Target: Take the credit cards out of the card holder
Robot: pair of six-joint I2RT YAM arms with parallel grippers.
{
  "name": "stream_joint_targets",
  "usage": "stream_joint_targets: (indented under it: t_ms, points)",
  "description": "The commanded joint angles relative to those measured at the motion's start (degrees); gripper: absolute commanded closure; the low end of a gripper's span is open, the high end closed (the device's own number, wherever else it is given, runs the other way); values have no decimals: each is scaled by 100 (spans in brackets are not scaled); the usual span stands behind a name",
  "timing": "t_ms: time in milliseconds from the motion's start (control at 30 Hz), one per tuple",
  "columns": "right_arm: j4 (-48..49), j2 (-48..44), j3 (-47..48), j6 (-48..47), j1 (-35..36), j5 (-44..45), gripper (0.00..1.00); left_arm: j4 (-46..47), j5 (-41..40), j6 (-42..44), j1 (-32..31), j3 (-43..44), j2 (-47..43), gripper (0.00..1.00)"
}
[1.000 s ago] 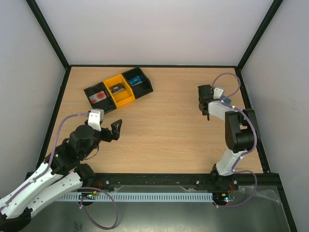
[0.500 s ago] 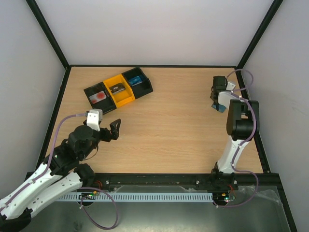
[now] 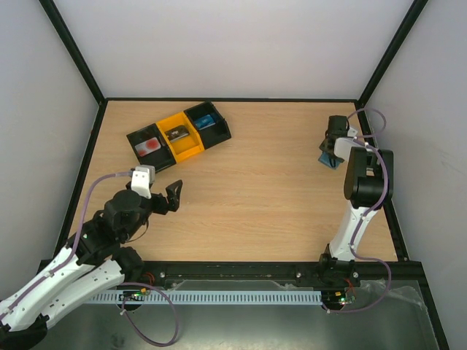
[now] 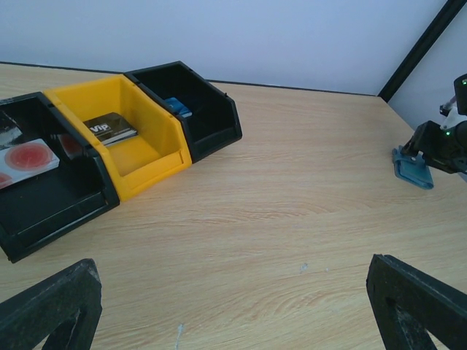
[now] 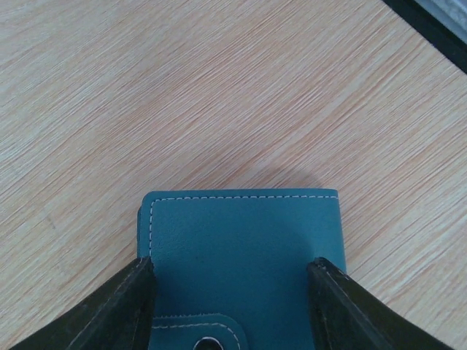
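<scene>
Your right gripper [image 5: 232,268] hung over the card holder [image 5: 244,255], which lay folded shut on the table [image 3: 248,182] close to the right edge, near the far right corner. Its fingers [image 5: 120,310] were parted, with the tips above the holder's two side edges. I could not tell whether they touched it. Your left gripper [image 3: 174,195] was near the left edge, towards the near side, with its fingers spread wide and nothing between them. The black-and-yellow tray [image 4: 219,131] sat towards the far left corner, with a card marked VIP [image 4: 109,128] in the yellow bin.
</scene>
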Motion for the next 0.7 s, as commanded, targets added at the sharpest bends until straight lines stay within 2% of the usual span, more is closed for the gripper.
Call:
stream_joint_targets:
  t_ms: [0, 333, 667]
  points:
    - [-321, 165, 28, -67, 71, -367, 45, -24, -112, 7, -29, -51, -1, 0]
    - [-651, 72, -65, -316, 537, -625, 45, -13, -157, 1, -28, -68, 30, 0]
    - [-748, -362, -642, -432, 1403, -804, 45, -20, -94, 0, -27, -65, 13, 0]
